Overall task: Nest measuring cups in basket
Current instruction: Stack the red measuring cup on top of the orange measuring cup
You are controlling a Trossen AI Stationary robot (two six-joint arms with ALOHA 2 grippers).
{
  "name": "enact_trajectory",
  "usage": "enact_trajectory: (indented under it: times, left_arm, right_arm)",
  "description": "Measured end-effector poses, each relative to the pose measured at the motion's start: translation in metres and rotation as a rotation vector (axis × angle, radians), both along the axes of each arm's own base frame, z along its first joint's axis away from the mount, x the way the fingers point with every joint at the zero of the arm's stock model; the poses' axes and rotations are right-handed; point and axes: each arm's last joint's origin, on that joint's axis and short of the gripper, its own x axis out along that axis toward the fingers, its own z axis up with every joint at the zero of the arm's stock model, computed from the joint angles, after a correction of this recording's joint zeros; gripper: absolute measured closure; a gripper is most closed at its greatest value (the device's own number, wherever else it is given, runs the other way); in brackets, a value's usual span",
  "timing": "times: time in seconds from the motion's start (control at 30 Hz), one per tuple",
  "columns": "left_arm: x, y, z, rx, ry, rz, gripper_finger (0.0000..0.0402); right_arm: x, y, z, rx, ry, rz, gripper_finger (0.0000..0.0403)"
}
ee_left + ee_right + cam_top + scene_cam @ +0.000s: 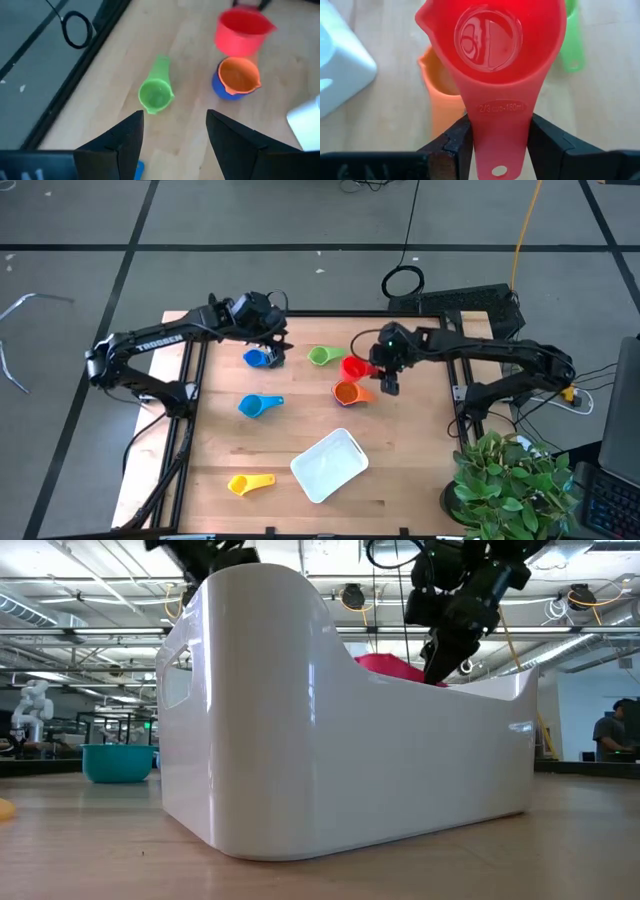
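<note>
- Right gripper [497,145] is clamped on the flat handle of the red cup [354,367], holding it lifted just above the orange cup [347,392], right of table centre.
- Left gripper [172,137] hangs with fingers spread and empty over the dark blue cup [260,358], far left.
- Orange cup sits inside a blue cup [218,87].
- Basket [329,465] at the near edge looks empty.
- Green cup [321,356], light blue cup [254,406] and yellow cup [243,483] lie loose.
- Judgement: early; one pair nested, nothing in the basket.
</note>
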Motion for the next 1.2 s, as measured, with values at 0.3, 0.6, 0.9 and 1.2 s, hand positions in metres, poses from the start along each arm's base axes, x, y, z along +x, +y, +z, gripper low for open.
enact_trajectory:
  times: [0.3,0.6,0.9,1.2]
  left_arm:
    - [-0.041,-0.017,-0.027,-0.058,-0.172,0.105,0.0183]
    - [-0.050,-0.023,-0.029,-0.077,-0.217,0.122,0.0183]
    - [-0.049,-0.023,-0.030,-0.076,-0.210,0.121,0.0183]
    - [-0.048,-0.022,-0.030,-0.076,-0.209,0.122,0.0183]
  right_arm:
    - [0.014,0.023,-0.013,0.005,0.067,0.016,0.0262]
    - [0.028,0.026,-0.037,0.037,0.147,-0.027,0.0261]
    - [0.031,0.031,-0.041,0.044,0.163,-0.002,0.0257]
    - [0.031,0.032,-0.041,0.075,0.156,0.036,0.0222]
